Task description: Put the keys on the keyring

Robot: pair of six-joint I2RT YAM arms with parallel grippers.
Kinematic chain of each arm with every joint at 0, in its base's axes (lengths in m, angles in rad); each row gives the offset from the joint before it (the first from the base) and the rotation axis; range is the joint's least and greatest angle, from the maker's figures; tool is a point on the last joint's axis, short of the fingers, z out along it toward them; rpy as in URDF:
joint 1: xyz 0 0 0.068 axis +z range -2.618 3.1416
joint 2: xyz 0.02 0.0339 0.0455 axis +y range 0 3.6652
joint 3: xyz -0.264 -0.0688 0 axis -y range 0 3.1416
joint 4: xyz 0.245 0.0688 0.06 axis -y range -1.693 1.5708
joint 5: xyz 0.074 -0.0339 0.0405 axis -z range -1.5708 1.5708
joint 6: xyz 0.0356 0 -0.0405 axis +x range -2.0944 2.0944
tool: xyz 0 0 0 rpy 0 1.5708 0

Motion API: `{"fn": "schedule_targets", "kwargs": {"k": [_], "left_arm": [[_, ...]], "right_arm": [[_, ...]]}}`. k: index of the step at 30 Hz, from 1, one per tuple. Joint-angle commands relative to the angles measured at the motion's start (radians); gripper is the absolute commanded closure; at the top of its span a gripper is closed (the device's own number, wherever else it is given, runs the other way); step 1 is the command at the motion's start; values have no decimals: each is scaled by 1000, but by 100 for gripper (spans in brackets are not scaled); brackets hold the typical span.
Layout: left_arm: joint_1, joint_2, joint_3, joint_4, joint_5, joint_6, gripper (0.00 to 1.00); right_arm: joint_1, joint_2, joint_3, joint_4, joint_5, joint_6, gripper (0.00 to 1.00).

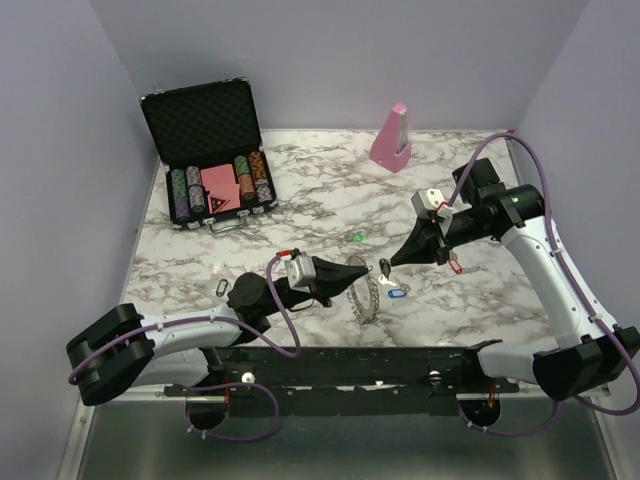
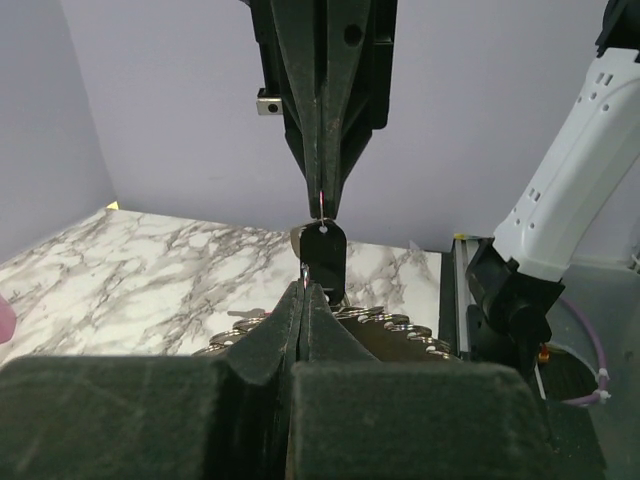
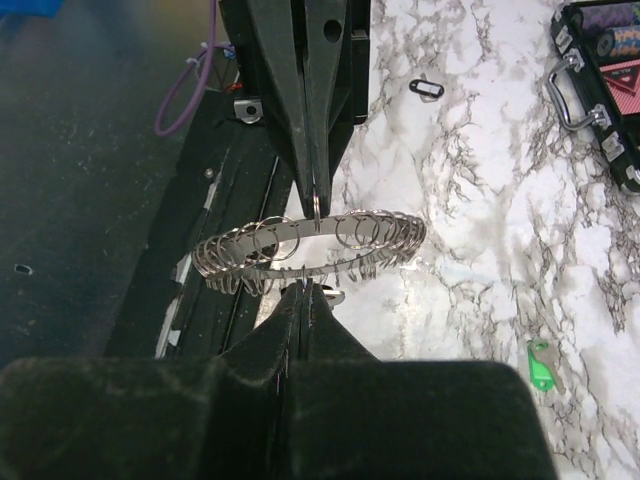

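The keyring [image 1: 365, 292] is a large grey ring with many small loops, held above the marble just right of my left gripper [image 1: 338, 280]. That gripper is shut on one of its loops. In the right wrist view the keyring [image 3: 300, 247] hangs upright from the left fingers [image 3: 300, 120]. My right gripper [image 1: 393, 262] is shut on the small ring of a black-headed key [image 2: 326, 256], which hangs right at the keyring's near rim [image 2: 400, 326]. Loose keys lie on the table: blue [image 1: 394, 293], green [image 1: 357, 238], red [image 1: 456, 264] and a black one [image 1: 222, 287].
An open black case [image 1: 205, 150] of poker chips stands at the back left. A pink wedge block [image 1: 392, 138] is at the back centre. The black base rail [image 1: 350, 365] runs along the near edge, under both arms.
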Motion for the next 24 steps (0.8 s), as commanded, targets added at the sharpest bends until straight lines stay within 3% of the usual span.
{"fn": "schedule_targets", "kwargs": {"k": [1,24], "left_arm": [[-5,-32,47,13,-37,-50,100],[-5,6,104,-18,58,-77,100]], "right_arm": [[3,-23,4,11,-15,58,99],[23,0,7,56,-14,123,100]]}}
